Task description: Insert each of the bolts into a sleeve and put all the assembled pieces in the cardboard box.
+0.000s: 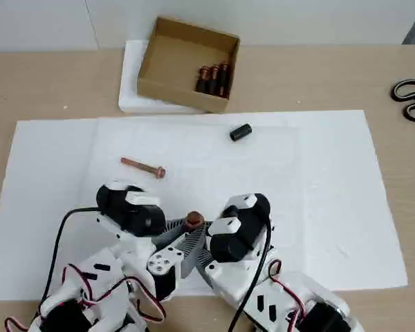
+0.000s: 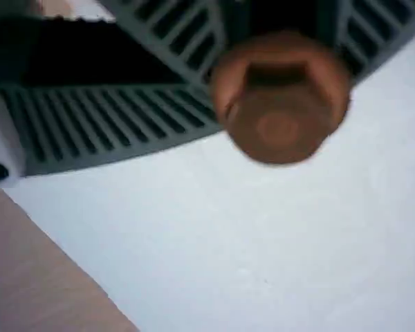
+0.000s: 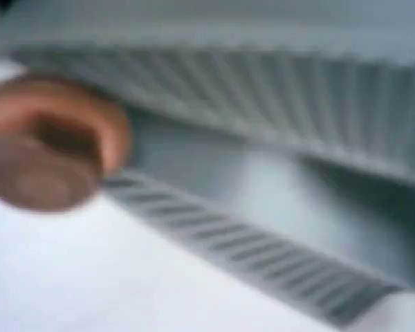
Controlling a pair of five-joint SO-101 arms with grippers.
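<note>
Near the table's front edge my two grippers meet around one copper bolt (image 1: 194, 221) that stands head up. The left gripper (image 1: 183, 232) is shut on this bolt (image 2: 280, 104), with its grey ribbed fingers (image 2: 187, 38) on either side of the head. My right gripper (image 1: 202, 235) closes on the same bolt (image 3: 48, 145) at its fingertips. Whether a sleeve sits on the shank is hidden. A second bolt (image 1: 144, 167) lies loose on the white sheet. One black sleeve (image 1: 241, 132) lies farther back. The cardboard box (image 1: 167, 48) holds three assembled pieces (image 1: 214, 78).
The box rests on a white foam pad (image 1: 129, 76) at the back. A white paper sheet (image 1: 332, 200) covers the middle of the table. Scissors (image 1: 411, 99) lie at the far right edge. Black and red cables (image 1: 62, 235) trail from the arms at the front.
</note>
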